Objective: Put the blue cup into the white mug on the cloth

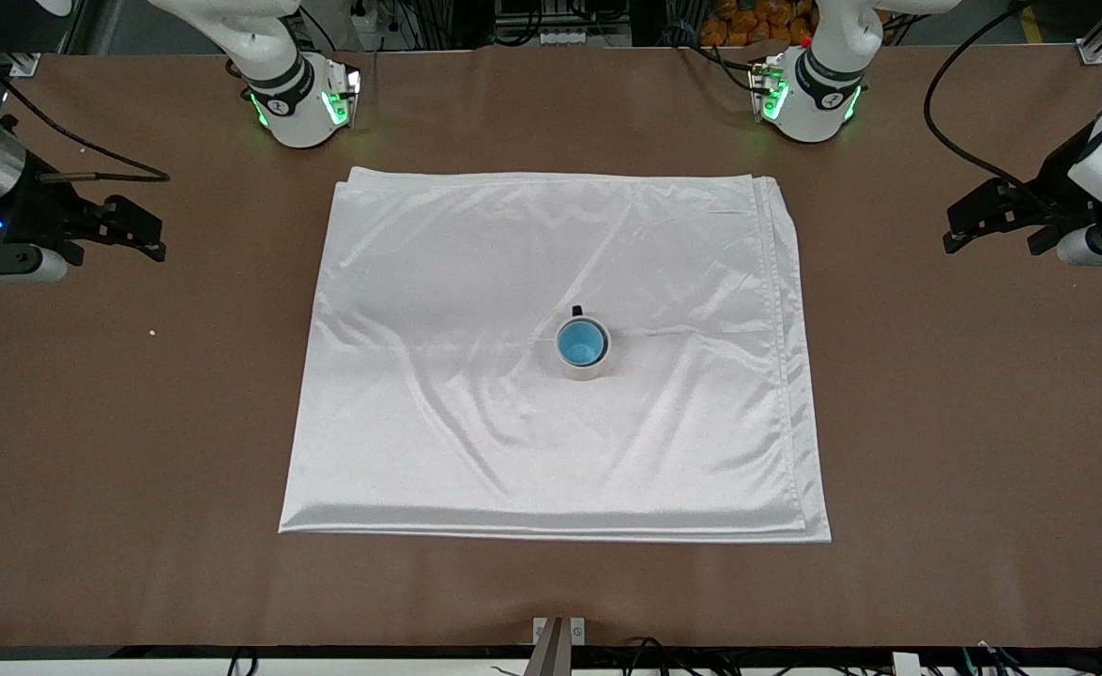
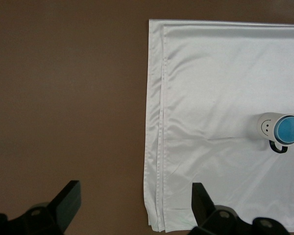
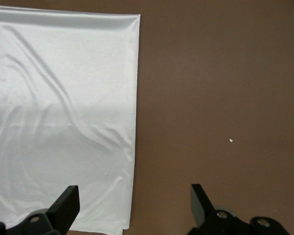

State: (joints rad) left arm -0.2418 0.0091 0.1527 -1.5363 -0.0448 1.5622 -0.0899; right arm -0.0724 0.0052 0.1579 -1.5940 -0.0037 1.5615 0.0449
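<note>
The brown table (image 1: 936,422) carries the white satin cloth (image 1: 476,282). Near its middle stands the white mug (image 1: 585,361), and the blue cup (image 1: 581,343) sits inside it (the placing looks done). The left gripper (image 1: 997,221) and right gripper (image 1: 124,228) wait, spread wide, empty, over bare table at their ends. Nothing seems left to do.

Glossy satin-like cloth (image 1: 476,394) (softly creased) on a matt brown, perhaps paper-covered, table (image 1: 964,422).
</note>
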